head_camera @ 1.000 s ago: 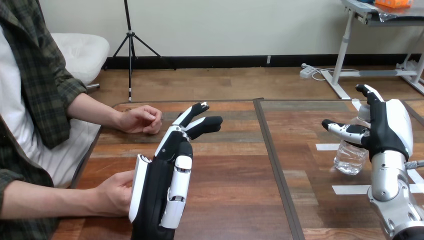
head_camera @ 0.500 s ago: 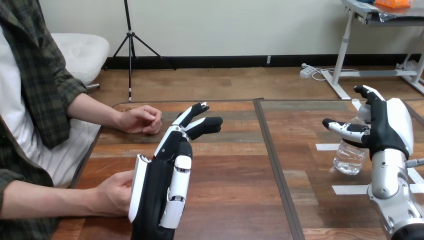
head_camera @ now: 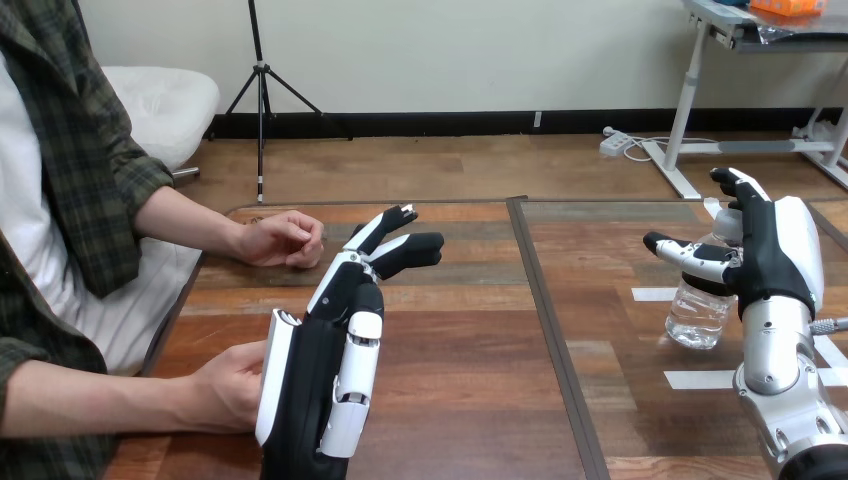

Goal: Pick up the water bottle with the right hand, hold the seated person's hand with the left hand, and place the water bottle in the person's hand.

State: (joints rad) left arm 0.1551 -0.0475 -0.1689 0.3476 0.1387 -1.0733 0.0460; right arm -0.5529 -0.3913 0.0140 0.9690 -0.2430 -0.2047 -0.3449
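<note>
A clear plastic water bottle (head_camera: 698, 312) stands upright on the right half of the table. My right hand (head_camera: 775, 250) is just right of it and a little above, open, with the thumb (head_camera: 690, 258) reaching over the bottle's top; the bottle's neck is hidden behind it. Low at the left, my left hand (head_camera: 318, 375) is open, its fingers bent and their tips angled to the right. The person's hand at the lower left (head_camera: 232, 385) lies on the table right beside the back of my left hand. I cannot tell whether they touch.
The person's other hand (head_camera: 282, 238) rests loosely closed on the table's far left. White tape strips (head_camera: 655, 294) (head_camera: 700, 380) mark the right half around the bottle. A dark seam (head_camera: 548, 310) divides the table (head_camera: 470, 350) down the middle.
My right hand has shifted very slightly by the bottle. The left hand, the bottle and the person's hands have stayed where they were.
</note>
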